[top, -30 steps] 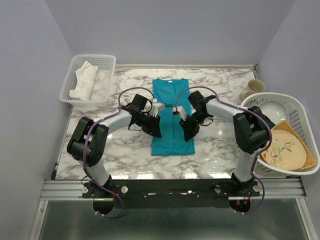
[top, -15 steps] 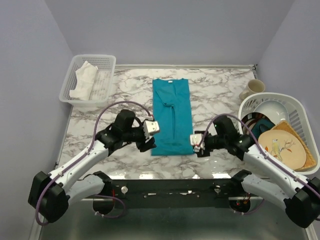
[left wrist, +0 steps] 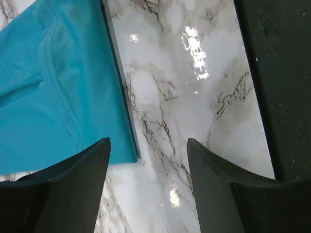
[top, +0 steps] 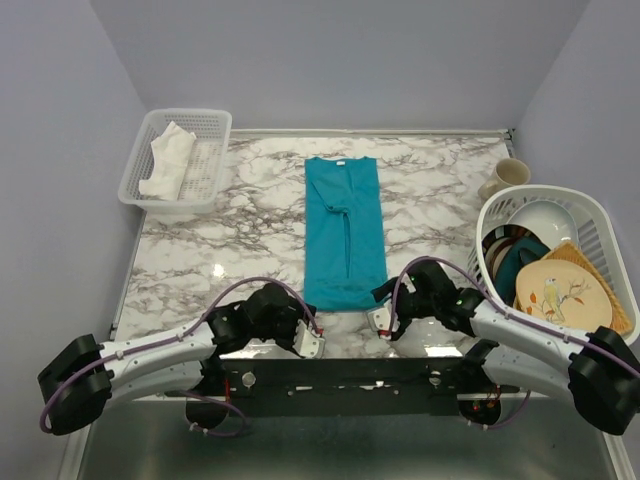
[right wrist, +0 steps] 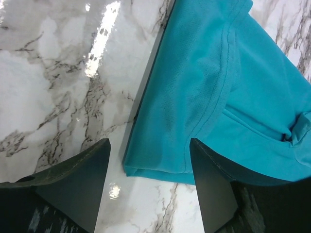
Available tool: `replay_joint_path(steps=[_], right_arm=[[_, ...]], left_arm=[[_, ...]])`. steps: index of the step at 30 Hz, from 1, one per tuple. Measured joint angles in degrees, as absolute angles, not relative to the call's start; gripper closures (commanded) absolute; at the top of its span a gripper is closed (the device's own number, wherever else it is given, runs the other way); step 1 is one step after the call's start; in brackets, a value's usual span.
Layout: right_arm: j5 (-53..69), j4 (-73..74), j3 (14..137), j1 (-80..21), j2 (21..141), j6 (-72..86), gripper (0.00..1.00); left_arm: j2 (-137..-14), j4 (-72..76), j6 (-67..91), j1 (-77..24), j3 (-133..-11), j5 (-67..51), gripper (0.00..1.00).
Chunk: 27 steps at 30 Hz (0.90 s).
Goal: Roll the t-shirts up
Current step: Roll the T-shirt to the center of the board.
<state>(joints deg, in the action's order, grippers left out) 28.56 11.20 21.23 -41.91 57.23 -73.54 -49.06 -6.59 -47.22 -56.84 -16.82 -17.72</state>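
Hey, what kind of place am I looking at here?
Probably a robot test booth staged like a home, not a real kitchen: a marble-look table boxed in by plain walls, a folded teal t-shirt, and a basket of dishes.

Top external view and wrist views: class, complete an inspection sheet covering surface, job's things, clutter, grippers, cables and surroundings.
Surface: glossy white grey-veined marble tabletop, glare spots.
Job's things: teal-blue t-shirt folded into a long strip, flat, not yet rolled.
Clutter: white plastic basket holding white cloth, far left; cream mug; white dish basket with plates, right.
Grippers: left gripper and right gripper open, empty, by the shirt's near corners.
Cables: purple cables looped along both arms.
Surroundings: plain lilac walls.
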Motion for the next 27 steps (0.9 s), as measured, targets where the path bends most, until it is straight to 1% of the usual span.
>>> replay_joint_path(steps=[6, 8, 12, 13, 15, 16, 19, 23, 27], right_arm=[[25.91, 6.85, 21.06, -42.46, 61.45, -73.41, 0.32], [25.12, 6.5, 20.93, -42.57, 62.7, -73.56, 0.33], [24.71, 5.5, 20.6, -42.72, 63.31, -74.22, 0.39], [24.6, 5.37, 20.58, -42.78, 63.4, -74.3, 0.43], [24.51, 4.93, 20.58, -42.81, 64.01, -74.67, 0.47], [24.43, 4.49, 20.6, -42.81, 64.47, -74.67, 0.51], [23.92, 3.16, 21.15, -42.81, 66.74, -74.37, 0.6], [23.33, 2.22, 21.98, -42.83, 68.88, -72.88, 0.6], [23.22, 2.52, 22.35, -42.83, 69.12, -70.98, 0.61]], left_arm=[[-56.03, 0.64, -51.31, -59.51, -14.9, -12.82, 0.34], [-58.46, 3.22, -52.14, -59.75, -15.22, -11.53, 0.38], [-61.14, 6.17, -54.04, -59.88, -15.35, -9.87, 0.46], [-61.58, 6.55, -54.78, -59.99, -15.38, -9.58, 0.51], [-62.26, 7.01, -55.88, -60.14, -15.38, -9.39, 0.57], [-62.57, 7.18, -56.1, -60.14, -15.4, -9.37, 0.6], [-65.01, 6.81, -57.01, -60.14, -16.58, -9.13, 0.62], [-69.6, 5.98, -56.21, -60.14, -20.12, -8.56, 0.65], [-71.85, 4.49, -54.11, -60.01, -22.44, -8.67, 0.75]])
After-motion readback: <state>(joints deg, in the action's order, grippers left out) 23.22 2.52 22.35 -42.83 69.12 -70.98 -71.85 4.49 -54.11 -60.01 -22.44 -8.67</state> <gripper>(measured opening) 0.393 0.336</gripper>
